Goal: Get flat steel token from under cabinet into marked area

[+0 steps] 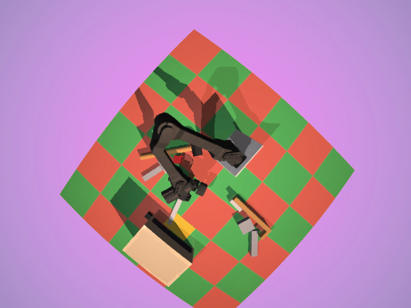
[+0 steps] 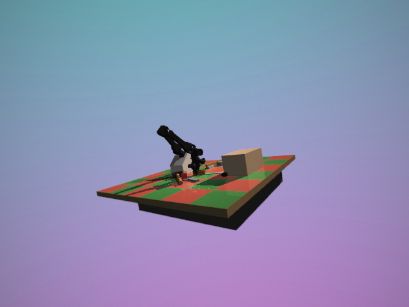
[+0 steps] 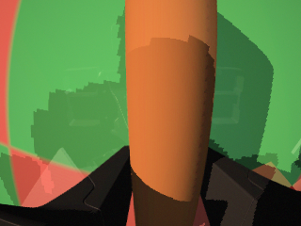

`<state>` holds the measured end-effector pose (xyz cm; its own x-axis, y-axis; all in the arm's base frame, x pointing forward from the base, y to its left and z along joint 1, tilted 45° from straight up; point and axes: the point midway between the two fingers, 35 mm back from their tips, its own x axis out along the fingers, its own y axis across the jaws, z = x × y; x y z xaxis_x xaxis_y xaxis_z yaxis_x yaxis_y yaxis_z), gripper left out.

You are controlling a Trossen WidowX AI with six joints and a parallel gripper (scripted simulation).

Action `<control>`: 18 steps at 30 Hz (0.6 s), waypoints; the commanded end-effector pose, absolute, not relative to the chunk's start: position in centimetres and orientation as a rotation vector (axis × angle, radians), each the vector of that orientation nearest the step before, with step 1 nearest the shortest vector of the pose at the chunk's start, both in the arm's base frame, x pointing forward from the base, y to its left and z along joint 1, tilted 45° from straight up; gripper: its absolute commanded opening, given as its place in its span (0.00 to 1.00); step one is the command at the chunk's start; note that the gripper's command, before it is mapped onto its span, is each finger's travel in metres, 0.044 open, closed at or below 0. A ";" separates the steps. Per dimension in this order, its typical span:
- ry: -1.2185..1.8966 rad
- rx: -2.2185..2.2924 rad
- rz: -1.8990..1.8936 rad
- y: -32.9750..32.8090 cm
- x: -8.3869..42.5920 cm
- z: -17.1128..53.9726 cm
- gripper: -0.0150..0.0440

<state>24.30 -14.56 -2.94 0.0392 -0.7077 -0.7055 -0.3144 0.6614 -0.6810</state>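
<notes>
Gripper (image 1: 185, 194) (image 2: 196, 171) (image 3: 164, 153) clamped on an orange handle (image 2: 200, 172) (image 3: 170, 104)

A pale shaft (image 1: 175, 209) reaches from it over the yellow marked area (image 1: 183, 227), its grey tip near the cabinet (image 1: 157, 255) (image 2: 242, 162); the steel token cannot be made out. Farther off, an orange bar (image 1: 251, 215) lies beside grey blocks on the checkered surface (image 1: 275, 175) (image 2: 218, 198).

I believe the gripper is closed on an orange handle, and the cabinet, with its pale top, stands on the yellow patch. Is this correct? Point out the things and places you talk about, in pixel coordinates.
Not the last part: the top view shows the cabinet (image 1: 157, 255) (image 2: 234, 165) beside the yellow patch (image 1: 184, 226), not on it. The gripper (image 3: 164, 153) is indeed closed on an orange handle (image 3: 170, 104), and the cabinet's top is pale.
</notes>
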 end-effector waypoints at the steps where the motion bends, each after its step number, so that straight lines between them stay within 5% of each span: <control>1: 1.556 -0.891 -0.353 -14.9 24.6 -2.4 0.25; 18: 1.573 -0.929 -0.315 -16.0 24.9 -1.0 0.25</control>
